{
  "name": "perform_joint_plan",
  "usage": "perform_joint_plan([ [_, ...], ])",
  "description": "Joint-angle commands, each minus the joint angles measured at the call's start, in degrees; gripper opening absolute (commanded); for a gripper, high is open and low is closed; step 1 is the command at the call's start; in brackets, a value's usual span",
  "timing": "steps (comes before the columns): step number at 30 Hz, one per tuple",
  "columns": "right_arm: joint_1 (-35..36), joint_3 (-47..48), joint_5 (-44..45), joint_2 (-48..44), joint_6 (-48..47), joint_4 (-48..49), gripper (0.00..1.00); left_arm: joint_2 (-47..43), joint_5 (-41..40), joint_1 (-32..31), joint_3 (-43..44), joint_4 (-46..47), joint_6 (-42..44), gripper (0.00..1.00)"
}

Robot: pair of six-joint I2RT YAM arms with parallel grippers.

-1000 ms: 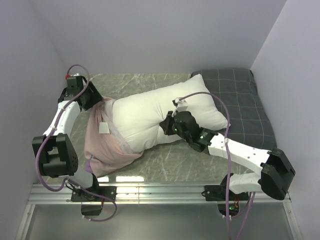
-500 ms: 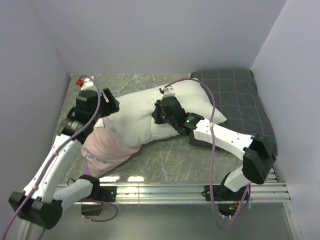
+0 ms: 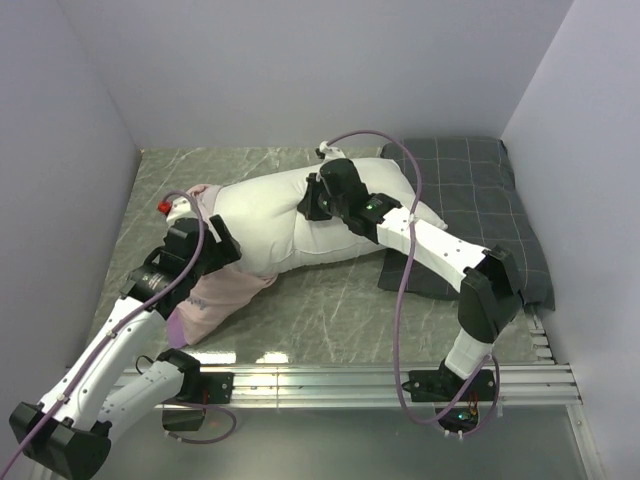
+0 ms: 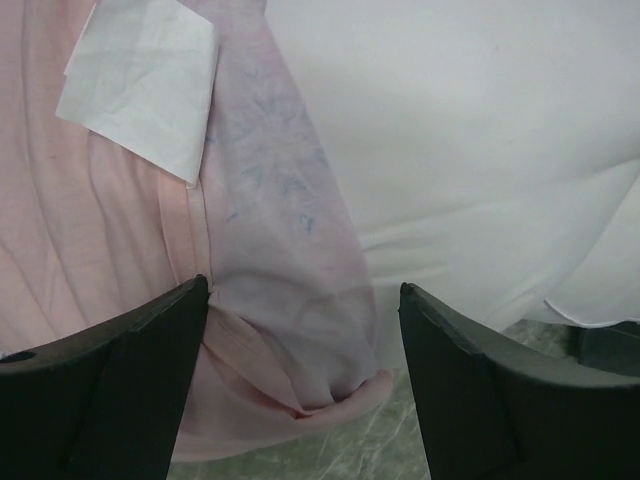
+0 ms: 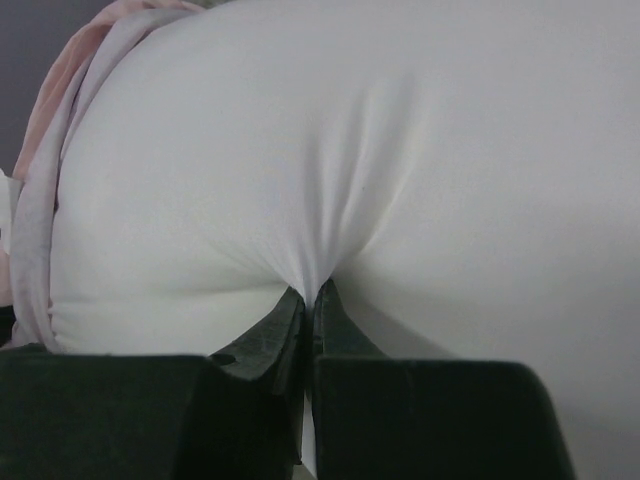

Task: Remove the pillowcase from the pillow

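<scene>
Nothing can be read; the white tag (image 4: pixel 140 85) on the pillowcase (image 4: pixel 90 240) looks illegible.

The left arm (image 3: pixel 108 348) and the right arm (image 3: pixel 440 250) are built of white links joined by black housings. Purple cables (image 3: pixel 404 290) are looped along both. Green lights (image 3: pixel 371 206) are seen near the right wrist. The pincer fingers (image 4: pixel 110 390) are matte black.

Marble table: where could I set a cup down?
Bare: far-left strip behind the plump white pillow; near strip between it and the metal rail. Crowded: pink fabric pillowcase left, grey checked pillow right.
</scene>
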Motion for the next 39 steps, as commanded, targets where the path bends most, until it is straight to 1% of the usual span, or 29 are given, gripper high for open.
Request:
perform_joint_plan([
  [1, -0.76, 3.13, -2.63, -0.57, -0.52, 2.14, 0.00, 1.56, -0.48, -0.31, -1.55, 2.49, -1.02, 0.81],
  [2, -0.67, 2.86, -3.16, -0.75, -0.61, 2.23, 0.00, 2.08, -0.39, -0.31, -2.07, 2.76, -1.01, 0.70],
  [3, -0.76, 2.77, -4.04, -0.83, -1.13, 2.06, 0.00, 3.13, -0.48, -0.31, -2.25, 3.20, -0.93, 0.62],
  [4, -0.76, 2.77, -4.48, -1.44, -1.57, 1.79, 0.05, 3.49, -0.65, -0.23, -2.43, 3.29, -0.93, 0.52],
  [5, -0.67, 2.69, -4.84, -1.89, -2.97, 1.27, 0.11, 3.84, -0.91, -0.31, -2.52, 3.29, -0.84, 0.31],
  [6, -0.67, 2.42, -5.45, -2.41, -3.77, 0.83, 0.19, 4.20, -1.18, -0.23, -2.61, 3.46, -0.49, 0.23],
  [7, -0.32, 2.25, -5.72, -3.20, -4.73, 0.30, 0.34, 4.20, -1.27, -0.31, -2.52, 3.55, -0.40, 0.17],
  [8, 0.20, 1.81, -5.54, -5.21, -5.70, -0.57, 0.40, 4.11, -1.36, -0.31, -2.43, 3.64, -0.31, 0.09],
  [9, 0.99, 0.59, -5.19, -6.19, -8.41, -1.10, 0.47, 4.02, -1.18, -0.31, -2.43, 3.81, -0.22, 0.07],
  [10, 3.17, -0.12, -3.19, -7.24, -9.74, -1.63, 0.58, 3.94, -1.18, -0.23, -2.34, 3.90, -0.22, 0.05],
  [11, 4.50, -0.82, -2.39, -9.25, -10.97, -2.77, 0.61, 3.85, -0.75, -0.31, -2.00, 4.08, -0.22, 0.02],
  [12, 5.99, -3.35, -1.68, -10.14, -12.98, -2.69, 0.65, 4.02, -0.65, -0.23, -1.99, 4.34, -0.05, 0.01],
  [13, 7.40, -4.94, -1.24, -11.11, -13.96, -2.17, 0.72, 4.02, -0.57, -0.31, -1.91, 4.34, -0.05, 0.01],
  [14, 10.11, -6.53, 2.42, -11.73, -14.49, -1.47, 0.75, 4.28, -0.48, -0.31, -1.64, 4.52, -0.05, 0.01],
  [16, 12.06, -10.14, 4.47, -11.82, -15.46, -0.67, 0.80, 4.37, 0.22, -0.23, -1.64, 4.96, -0.05, 0.01],
  [17, 13.90, -11.28, 5.43, -11.30, -15.55, 0.29, 0.82, 4.38, 0.23, -0.31, -1.81, 5.31, -0.05, 0.01],
  [19, 15.49, -11.03, 5.53, -8.14, -15.64, 0.47, 0.84, 4.38, 0.93, -0.31, -1.99, 5.75, -0.22, 0.00],
  [21, 17.77, -8.76, 8.94, -5.33, -15.81, 0.30, 0.85, 4.20, 0.93, -0.31, -1.99, 5.84, -0.31, 0.00],
  [23, 18.14, -4.90, 10.01, -0.24, -15.90, 0.12, 0.86, 3.68, 1.02, -0.31, -1.73, 5.66, -0.31, 0.00],
  [24, 17.96, -2.78, 14.02, 1.78, -15.38, -1.01, 0.86, 3.59, 0.93, -0.31, -1.55, 5.40, -0.14, 0.01],
  [25, 17.70, -0.15, 16.15, 6.24, -14.94, -2.93, 0.81, 3.32, 0.41, -0.31, -1.20, 5.05, 0.04, 0.01],
  [26, 17.09, 4.83, 17.21, 8.02, -14.33, -6.61, 0.74, 3.15, 0.14, -0.31, -0.51, 4.70, 0.13, 0.02],
  [27, 16.39, 6.80, 17.66, 9.52, -13.97, -7.95, 0.66, 2.80, -0.30, -0.31, -0.24, 4.17, 0.56, 0.02],
  [28, 14.29, 8.38, 16.44, 10.41, -13.54, -8.83, 0.41, 2.53, -1.09, -0.23, 0.29, 3.65, 0.74, 0.02],
  [30, 12.08, 10.24, 14.51, 9.63, -12.04, -9.02, 0.13, 2.09, -2.05, -0.05, 0.82, 2.94, 1.53, 0.02],
  [31, 9.72, 10.42, 13.19, 9.01, -11.60, -8.76, 0.00, 2.09, -2.67, 0.04, 1.34, 2.24, 1.71, 0.01],
  [35, 4.09, 12.96, 12.21, 4.89, -9.84, -10.51, 0.00, 2.44, -5.57, 2.14, 2.93, 0.74, 3.03, 0.01],
  [38, 0.75, 14.37, 12.65, 1.98, -9.23, -11.65, 0.00, 1.83, -6.02, 5.83, 3.98, 0.65, 5.04, 0.00],
  [39, 0.13, 14.90, 12.74, 1.28, -8.96, -12.18, 0.00, 1.65, -5.84, 8.36, 4.25, 0.83, 5.40, 0.00],
])
